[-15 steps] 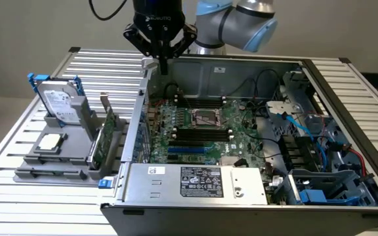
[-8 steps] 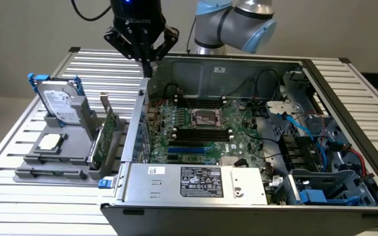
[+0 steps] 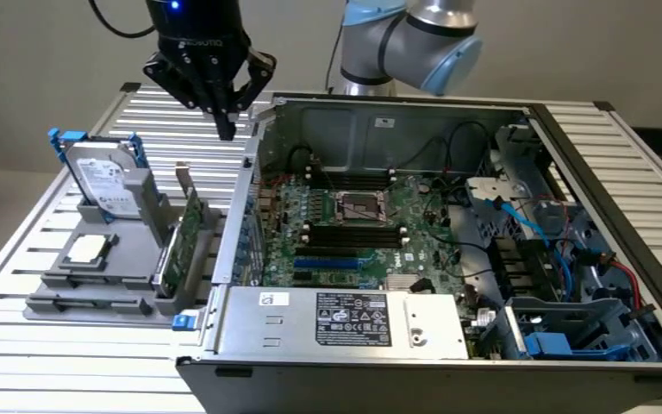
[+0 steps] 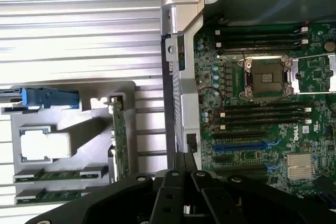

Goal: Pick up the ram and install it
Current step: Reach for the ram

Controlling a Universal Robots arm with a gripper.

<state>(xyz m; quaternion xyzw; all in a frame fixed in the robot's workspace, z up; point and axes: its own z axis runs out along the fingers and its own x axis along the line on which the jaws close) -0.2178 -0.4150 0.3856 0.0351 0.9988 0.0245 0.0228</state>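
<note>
Two ram sticks (image 4: 58,174) lie flat, side by side, in the slots of a grey parts holder (image 4: 79,124); they are thin green boards. My gripper (image 3: 227,129) hangs high over the slatted table between the holder and the open computer case, fingers shut with nothing between them. In the wrist view the gripper (image 4: 185,162) is over the case's side wall, apart from the ram. Black memory slots (image 4: 262,113) run beside the CPU socket (image 4: 265,77) on the motherboard (image 3: 354,233).
The holder (image 3: 101,276) also carries a hard drive (image 3: 107,177), an upright green expansion card (image 3: 182,250) and a CPU (image 3: 87,250). The case wall (image 3: 237,224) stands between holder and motherboard. A power supply (image 3: 343,317) and cables (image 3: 538,233) fill the case's near and right parts.
</note>
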